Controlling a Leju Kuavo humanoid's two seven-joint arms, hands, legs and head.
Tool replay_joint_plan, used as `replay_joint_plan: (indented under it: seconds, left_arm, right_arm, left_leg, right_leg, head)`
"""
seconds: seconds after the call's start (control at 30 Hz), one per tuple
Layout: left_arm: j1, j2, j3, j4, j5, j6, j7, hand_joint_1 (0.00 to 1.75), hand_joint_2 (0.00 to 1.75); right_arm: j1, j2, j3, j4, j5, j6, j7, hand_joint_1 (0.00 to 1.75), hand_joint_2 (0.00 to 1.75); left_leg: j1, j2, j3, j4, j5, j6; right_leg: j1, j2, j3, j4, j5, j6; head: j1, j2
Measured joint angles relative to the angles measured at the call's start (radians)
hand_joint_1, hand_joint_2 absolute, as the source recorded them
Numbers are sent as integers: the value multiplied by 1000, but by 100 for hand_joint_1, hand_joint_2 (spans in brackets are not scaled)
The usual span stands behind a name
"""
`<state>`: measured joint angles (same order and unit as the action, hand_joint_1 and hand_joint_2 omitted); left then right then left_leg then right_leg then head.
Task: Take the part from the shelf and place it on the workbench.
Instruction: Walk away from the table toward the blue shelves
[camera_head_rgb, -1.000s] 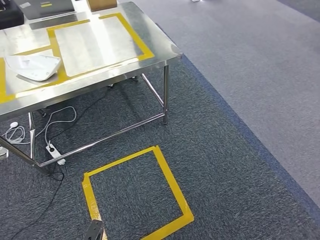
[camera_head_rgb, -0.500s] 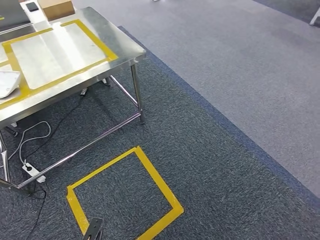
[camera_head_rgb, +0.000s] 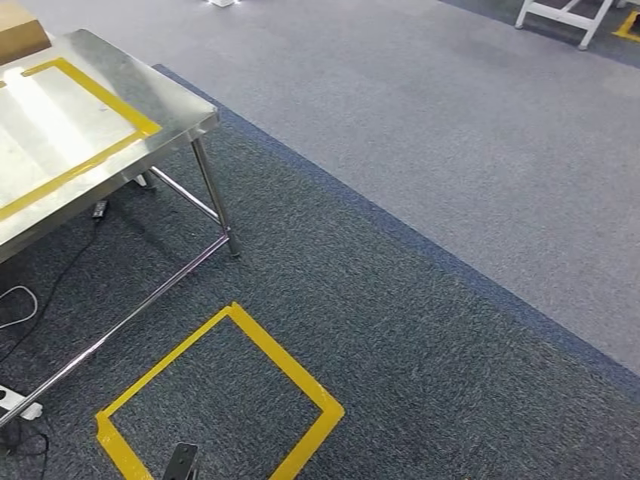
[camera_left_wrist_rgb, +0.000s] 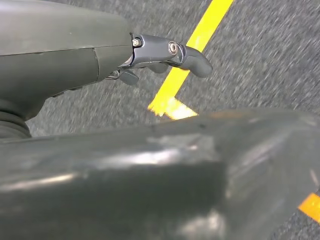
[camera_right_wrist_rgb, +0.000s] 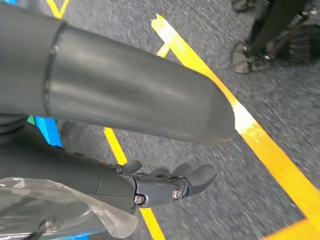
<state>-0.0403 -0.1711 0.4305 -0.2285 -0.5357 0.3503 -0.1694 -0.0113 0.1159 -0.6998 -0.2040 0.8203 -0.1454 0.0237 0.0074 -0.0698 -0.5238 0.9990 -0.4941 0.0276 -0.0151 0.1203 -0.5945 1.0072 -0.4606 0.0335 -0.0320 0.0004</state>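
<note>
The steel workbench (camera_head_rgb: 177, 120), marked with yellow tape, fills the left of the head view. My left hand (camera_left_wrist_rgb: 166, 52) hangs above the dark carpet beside a yellow tape line, its fingers stretched out with nothing in them. My right hand (camera_right_wrist_rgb: 170, 185) also hangs over taped carpet, fingers apart and slightly bent, holding nothing. A crumpled clear plastic sheet (camera_right_wrist_rgb: 75, 205) lies close by the right wrist; I cannot tell whether it touches the hand.
A yellow tape square (camera_head_rgb: 294, 370) marks the dark carpet in front of the bench. Cables and a power strip (camera_head_rgb: 15, 400) lie under it. A cardboard box (camera_head_rgb: 15, 35) sits on its far end. A white frame (camera_head_rgb: 558, 15) stands far right on lighter carpet.
The whole picture has slid left: the camera has turned to the right. The white part lying on the bench has passed out of the picture. The hands hang as before.
</note>
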Motion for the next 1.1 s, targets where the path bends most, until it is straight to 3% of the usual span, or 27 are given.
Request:
replay_joint_plan:
  seconds: [0.03, 0.1, 0.17, 0.2, 0.23, 0.3, 0.37, 0.4, 0.47, 0.5, 0.53, 0.57, 0.63, 0.7, 0.73, 0.8, 0.87, 0.93, 0.97, 1.0, 1.03, 1.1]
  left_arm:
    - [0, 0, 1, 0, 0, 3, -2, 0, 0]
    - [4, -1, 4, 0, -1, 9, -7, 0, 0]
    - [9, -2, 6, 0, -2, 12, -11, 0, 0]
    - [10, -2, 7, 0, -2, 13, -12, 0, 0]
    - [10, -2, 7, 0, -1, 14, -13, 0, 0]
    - [9, -2, 8, 0, -1, 14, -13, 0, 0]
    - [9, -2, 8, 0, 0, 15, -14, 0, 0]
    - [8, -2, 8, 0, 0, 16, -14, 0, 0]
    - [6, -2, 9, 0, 1, 16, -14, 0, 0]
    - [5, -2, 10, 0, 1, 16, -14, 0, 0]
    - [4, -2, 12, 0, 1, 17, -15, 0, 0]
    - [5, -2, 14, 0, 0, 20, -16, 0, 0]
    - [8, -2, 18, 0, -4, 31, -22, 0, 0]
    - [12, -2, 21, 0, -7, 43, -29, 0, 0]
    - [13, -2, 23, 0, -7, 46, -31, 0, 0]
    - [13, -2, 24, 0, -8, 50, -33, 0, 0]
    - [13, -1, 25, 0, -9, 52, -34, 0, 0]
    - [12, 1, 26, 0, -10, 53, -34, 0, 0]
    - [11, 1, 26, 0, -11, 54, -34, 0, 0]
    - [9, 1, 26, 0, -12, 54, -34, 0, 0]
    - [9, 0, 27, 0, -13, 54, -35, 0, 0]
    - [9, -1, 28, 0, -15, 54, -36, 0, 0]
  right_arm:
    - [1, 0, 0, 0, 2, 1, 0, 0, 0]
    - [-3, 1, 0, 0, 5, 2, -2, 0, 0]
    - [-7, 1, 1, 0, 7, 3, -3, 0, 0]
    - [-6, 1, 1, 0, 8, 3, -3, 0, 0]
    - [-3, 1, 1, 0, 8, 3, -3, 0, 0]
    - [-1, 1, 1, 0, 9, 2, -3, 0, 0]
    - [-5, 2, 1, 0, 9, 2, -3, 0, 0]
    - [-7, 2, 1, 0, 10, 2, -4, 0, 0]
    - [-6, 3, 1, 0, 10, 2, -4, 0, 0]
    - [-4, 3, 1, 0, 10, 3, -4, 0, 0]
    - [-3, 3, 1, 0, 10, 3, -4, 0, 0]
    - [-4, 3, 1, 0, 11, 3, -3, 0, 0]
    - [-7, 3, 0, 0, 11, 3, -3, 0, 0]
    - [-8, 3, -1, 0, 11, 5, -3, 0, 0]
    - [-7, 3, -2, 0, 11, 6, -3, 0, 0]
    - [-5, 3, -3, 0, 13, 7, -3, 0, 0]
    - [-7, 5, -3, 0, 16, 9, -3, 0, 0]
    - [-8, 7, -3, 0, 18, 9, -3, 0, 0]
    - [-7, 7, -3, 0, 19, 9, -2, 0, 0]
    - [-4, 7, -3, 0, 20, 9, -2, 0, 0]
    - [-2, 7, -3, 0, 20, 9, -1, 0, 0]
    - [-4, 7, -4, 0, 21, 10, 0, 0, 0]
  left_leg:
    - [2, 14, 2, -6, 4, 5]
    - [3, 48, 4, -13, 8, 10]
    - [1, 84, 2, -13, 8, 12]
    - [1, 100, 3, -13, 7, 11]
    - [1, 114, 3, -13, 6, 10]
    - [1, 140, 6, -11, 1, 4]
    - [-5, 163, 9, -7, -5, -7]
    - [-8, 172, 11, -6, -8, -12]
    - [-9, 190, 18, -7, -11, -22]
    - [-7, 185, 21, -4, -17, -29]
    - [-4, 166, 18, 11, -32, -34]
    - [-2, 139, 6, 45, -57, -39]
    - [0, 91, -47, 169, -126, -40]
    - [-1, 82, -96, 274, -159, -37]
    - [-1, 79, -101, 277, -144, -34]
    - [-1, 60, -62, 175, -67, -25]
    - [1, 6, -17, 56, -13, -15]
    - [1, -22, -5, 18, -9, -13]
    - [-1, -14, -4, 12, -8, -12]
    - [0, -2, -3, 8, -5, -9]
    - [1, 10, 0, 1, -1, -4]
    - [4, 42, 4, -10, 5, 4]
  right_leg:
    - [2, -27, -12, 18, -12, 5]
    - [4, -93, -62, 115, -67, 13]
    - [1, -113, -119, 238, -120, 20]
    - [-2, -116, -129, 266, -124, 23]
    - [-3, -120, -120, 254, -109, 26]
    - [-5, -149, -49, 130, -51, 27]
    - [-1, -193, 18, 17, -20, 17]
    - [2, -205, 30, -4, -20, 10]
    - [4, -187, 28, -5, -21, -4]
    - [3, -176, 28, -6, -20, -10]
    - [2, -165, 28, -8, -18, -16]
    - [0, -153, 30, -9, -15, -22]
    - [1, -126, 28, -10, -12, -30]
    - [5, -95, 27, -9, -11, -34]
    - [6, -80, 28, -8, -11, -34]
    - [8, -49, 30, -5, -11, -34]
    - [8, -22, 25, 1, -10, -30]
    - [2, 2, 12, 4, -6, -19]
    - [-1, 13, 7, 3, -2, -11]
    - [-3, 15, 0, 4, -1, -4]
    - [-2, 0, -8, 13, -7, 1]
    - [2, -60, -49, 87, -50, 8]
  head:
    - [4, 0]
    - [13, 0]
    - [17, 0]
    - [17, 0]
    - [17, 0]
    - [18, 0]
    - [18, 0]
    - [18, 0]
    - [16, 0]
    - [16, 0]
    - [14, 0]
    - [12, 0]
    - [8, 0]
    - [7, 0]
    - [8, 0]
    - [8, 0]
    - [8, 0]
    - [7, 0]
    - [6, 0]
    - [6, 0]
    - [7, 0]
    - [15, 0]
